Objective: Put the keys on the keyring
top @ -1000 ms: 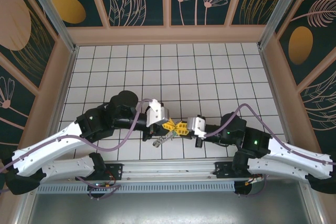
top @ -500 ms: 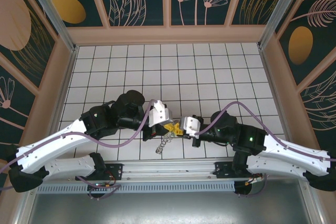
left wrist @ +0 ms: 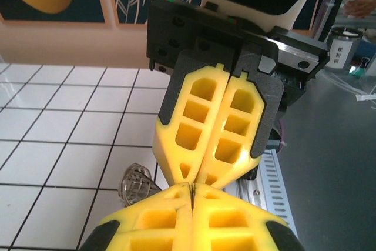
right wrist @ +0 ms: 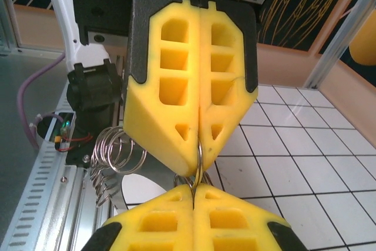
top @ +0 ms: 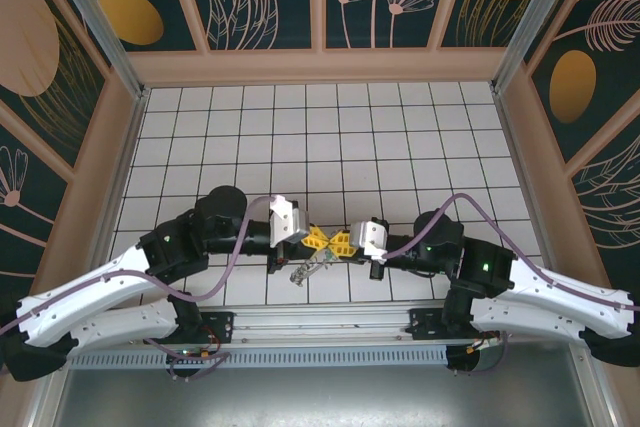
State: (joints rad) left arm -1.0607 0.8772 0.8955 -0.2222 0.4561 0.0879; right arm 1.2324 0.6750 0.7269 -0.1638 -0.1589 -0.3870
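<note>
The left gripper (top: pixel 322 240) has its yellow fingers (right wrist: pixel 176 86) pressed flat together, the tips pointing straight at the other arm's. A thin wire loop of the keyring (right wrist: pixel 200 156) comes out of the seam at those tips, so the jaws are clamped on it. Just below this gripper and slightly to its own side of the tips, the rest of the keyring hangs as a bunch of dull metal coils (top: pixel 302 270), clear of the fingers and above the white tiled floor (top: pixel 400 147). In the left wrist view the same coils (left wrist: pixel 136 183) show beside and beneath the closed tips. The keys cannot be picked out for sure among these loops; they are too small to tell.

The two pairs of fingertips meet nose to nose, touching or very nearly so, with the wire loop bridging them.

The right gripper (top: pixel 341 244) is likewise closed, its fingers (left wrist: pixel 235 121) tight against each other, and the same thin loop runs down into their seam, pinched there.
</note>
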